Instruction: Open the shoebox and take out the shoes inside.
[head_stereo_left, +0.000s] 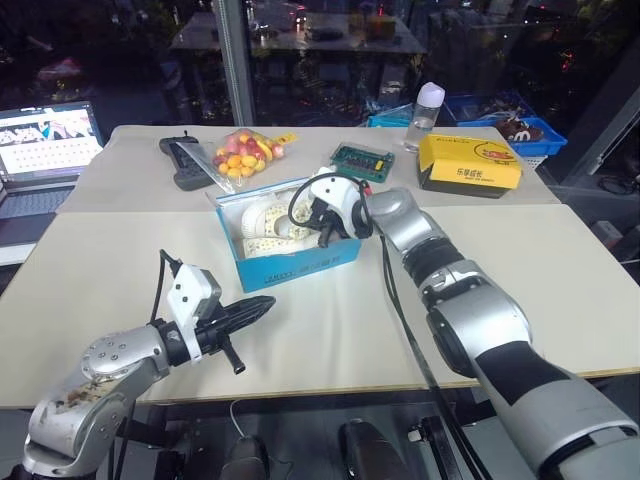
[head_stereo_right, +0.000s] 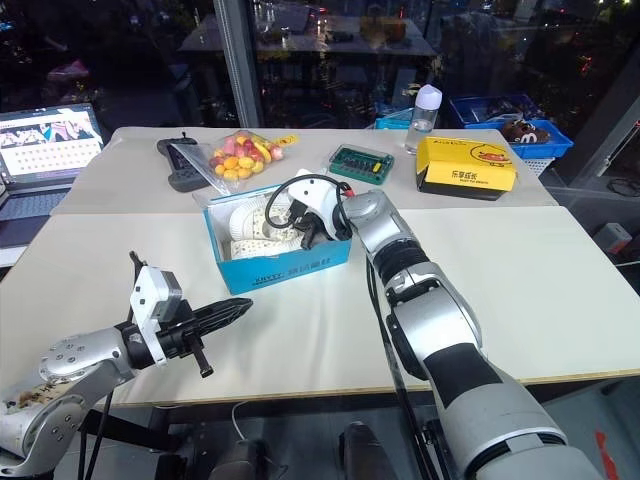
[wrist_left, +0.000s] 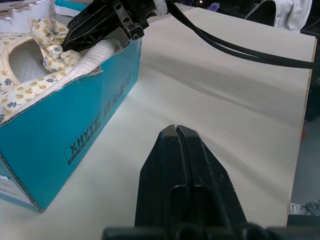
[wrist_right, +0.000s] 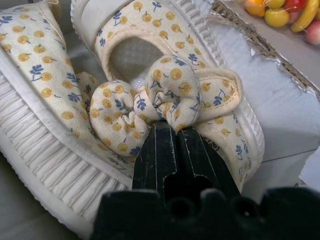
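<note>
The right gripper (wrist_right: 172, 131) is pinching the bow of a floral shoe (wrist_right: 165, 95) inside the open blue shoebox (head_stereo_left: 300, 265), while the clenched left gripper (head_stereo_left: 262, 305) is hovering empty nearby.

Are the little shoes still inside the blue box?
Yes. Both shoes lie inside the open blue box, and the right gripper is pinched on one shoe's bow.

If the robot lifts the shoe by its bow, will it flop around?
Probably a bit. The right gripper pinches only the soft fabric bow, so the shoe may dangle and tilt. Its thick ribbed sole looks stiff, so it likely keeps its shape. It seems small and light.
</note>
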